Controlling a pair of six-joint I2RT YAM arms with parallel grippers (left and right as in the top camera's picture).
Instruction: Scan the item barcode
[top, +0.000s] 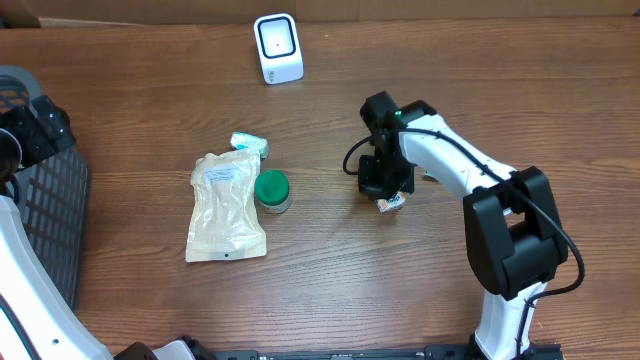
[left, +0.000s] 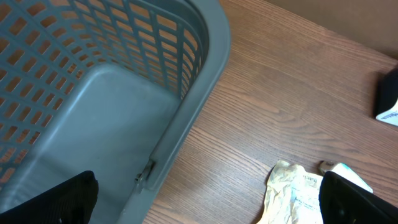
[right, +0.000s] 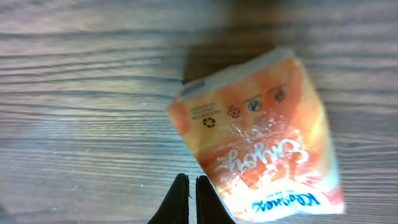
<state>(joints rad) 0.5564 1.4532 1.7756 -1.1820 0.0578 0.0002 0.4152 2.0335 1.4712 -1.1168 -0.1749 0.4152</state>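
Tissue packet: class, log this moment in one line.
right gripper: shut, beside tissue packet | left gripper: open, at basket | scan: pending

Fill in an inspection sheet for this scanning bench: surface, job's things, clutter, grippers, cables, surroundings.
surface: wooden table, no spills seen.
job's things: white scanner at the far edge; orange pack lying on the table.
clutter: beige pouch; green-lidded jar at its right edge; small mint packet; grey basket on the left.
grippers: left gripper open, above the basket's rim; right gripper shut at the pack's edge, grip unclear.
cables: black cable looped beside the right gripper.
surroundings: nothing seen.
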